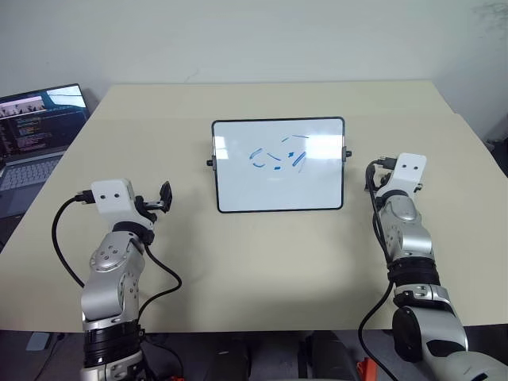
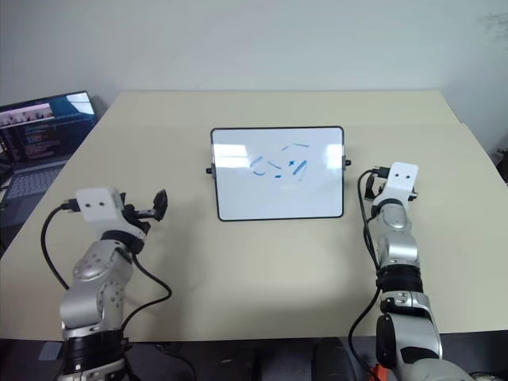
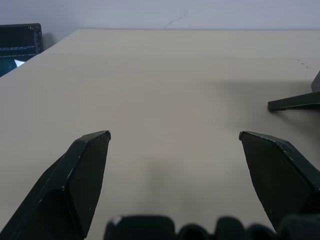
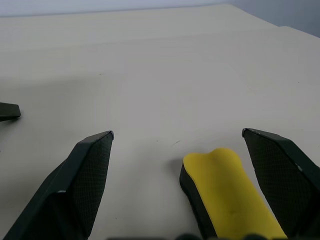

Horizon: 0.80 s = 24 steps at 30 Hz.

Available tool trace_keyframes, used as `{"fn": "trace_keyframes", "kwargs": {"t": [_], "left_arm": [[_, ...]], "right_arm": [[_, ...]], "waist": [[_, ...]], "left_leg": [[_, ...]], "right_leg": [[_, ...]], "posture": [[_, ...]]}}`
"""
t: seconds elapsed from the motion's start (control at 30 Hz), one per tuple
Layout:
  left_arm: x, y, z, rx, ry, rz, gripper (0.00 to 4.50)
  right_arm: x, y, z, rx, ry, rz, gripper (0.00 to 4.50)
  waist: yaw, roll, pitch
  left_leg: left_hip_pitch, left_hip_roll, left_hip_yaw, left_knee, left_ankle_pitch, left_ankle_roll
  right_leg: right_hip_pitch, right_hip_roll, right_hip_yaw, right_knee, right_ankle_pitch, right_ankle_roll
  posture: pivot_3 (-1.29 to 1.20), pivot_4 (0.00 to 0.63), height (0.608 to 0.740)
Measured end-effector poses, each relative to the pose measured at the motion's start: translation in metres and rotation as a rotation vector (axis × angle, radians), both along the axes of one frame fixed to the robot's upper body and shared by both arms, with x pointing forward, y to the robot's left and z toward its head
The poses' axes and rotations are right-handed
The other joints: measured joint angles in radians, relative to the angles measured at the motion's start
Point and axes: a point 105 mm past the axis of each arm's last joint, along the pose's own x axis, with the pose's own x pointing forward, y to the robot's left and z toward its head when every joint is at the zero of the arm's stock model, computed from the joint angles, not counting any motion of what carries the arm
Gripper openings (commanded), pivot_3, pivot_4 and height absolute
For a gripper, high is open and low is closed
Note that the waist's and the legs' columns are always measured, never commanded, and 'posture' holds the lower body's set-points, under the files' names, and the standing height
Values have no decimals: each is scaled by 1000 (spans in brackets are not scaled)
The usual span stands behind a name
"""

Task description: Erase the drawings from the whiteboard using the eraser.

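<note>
The whiteboard [image 1: 278, 190] stands tilted on the middle of the beige table, with blue drawings [image 1: 279, 156] in its upper middle. The yellow eraser [image 4: 227, 190] lies on the table between the fingers of my right gripper [image 4: 177, 134]. It sits closer to one finger, and the jaws stand wide open around it. That arm is to the right of the board. My left gripper [image 1: 165, 196] hovers open and empty to the left of the board, pointing forward over bare table.
An open laptop [image 1: 32, 135] sits at the table's left edge. The board's black foot [image 3: 295, 101] shows near my left gripper, and another foot [image 4: 9, 111] shows near my right gripper. A wall rises behind the table's far edge.
</note>
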Motion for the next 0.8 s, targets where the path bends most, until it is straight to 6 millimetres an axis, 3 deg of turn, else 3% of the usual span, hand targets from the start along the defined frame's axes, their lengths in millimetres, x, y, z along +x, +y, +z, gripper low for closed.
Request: {"fn": "trace_keyframes", "kwargs": {"t": [0.8], "left_arm": [[3, -9, 0, -16, -2, -52, 4500]], "right_arm": [[0, -1, 4, -7, -11, -1, 4490]], "waist": [[1, 0, 0]], "left_leg": [[0, 0, 0, 0, 0, 0]], "right_leg": [[0, 0, 0, 0, 0, 0]], "posture": [[0, 150, 740]]}}
